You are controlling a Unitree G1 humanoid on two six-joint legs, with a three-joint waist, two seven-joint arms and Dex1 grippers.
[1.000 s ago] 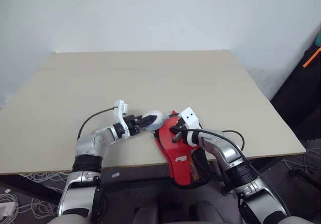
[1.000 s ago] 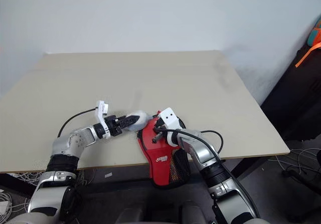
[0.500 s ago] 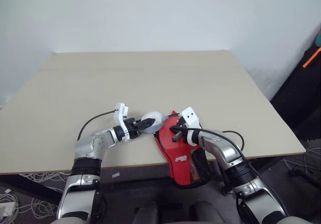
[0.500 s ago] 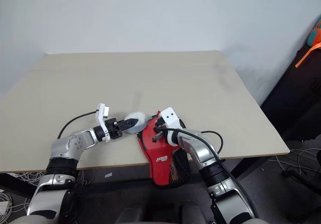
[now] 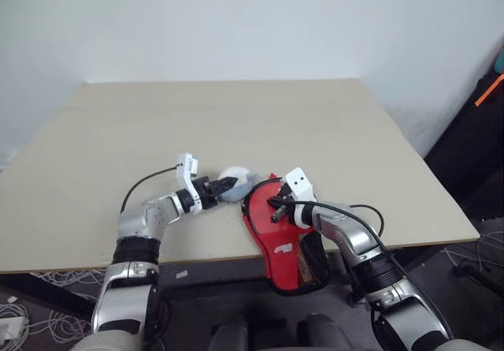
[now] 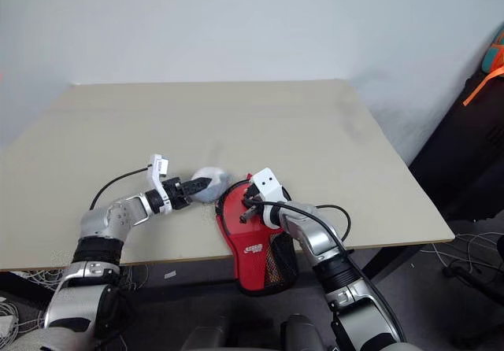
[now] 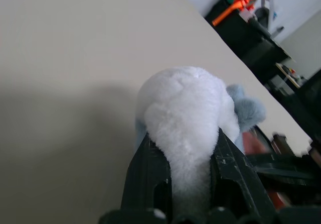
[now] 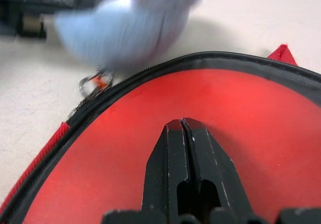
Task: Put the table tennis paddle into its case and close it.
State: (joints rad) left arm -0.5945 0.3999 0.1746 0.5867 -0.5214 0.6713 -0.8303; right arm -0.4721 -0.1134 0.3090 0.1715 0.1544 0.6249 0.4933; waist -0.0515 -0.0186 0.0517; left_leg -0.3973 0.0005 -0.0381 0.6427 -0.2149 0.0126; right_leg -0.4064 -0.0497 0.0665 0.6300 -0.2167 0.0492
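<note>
Left eye view had the case [image 5: 285, 241] lying at the near table [image 5: 236, 123] edge, red top face up, rounded head toward the table's middle and black mesh end hanging off the near edge toward the robot, so its long axis ran roughly near-to-far, tilted a bit. We could not see the table tennis paddle itself; whether it sat inside the case we couldn't tell. In the right wrist view a zip pull [image 8: 93, 82] sat on the black zipper trim at the head's edge, right by a fluffy white-grey pompom charm [image 7: 185, 113]. We judged the charm was tied to that pull, though the link was blurred. The left gripper [image 5: 224, 186] came in from the case's left, pointing right toward the head, fingers narrowed and pinching the charm between them, clear in the left wrist view. The right gripper [image 8: 183, 133] had its fingers pressed fully together, holding nothing, tips resting on or just above the red face. So the left arm was the one at the zipper; the coming pull likely runs along the head's rim, right arm pinning.
</note>
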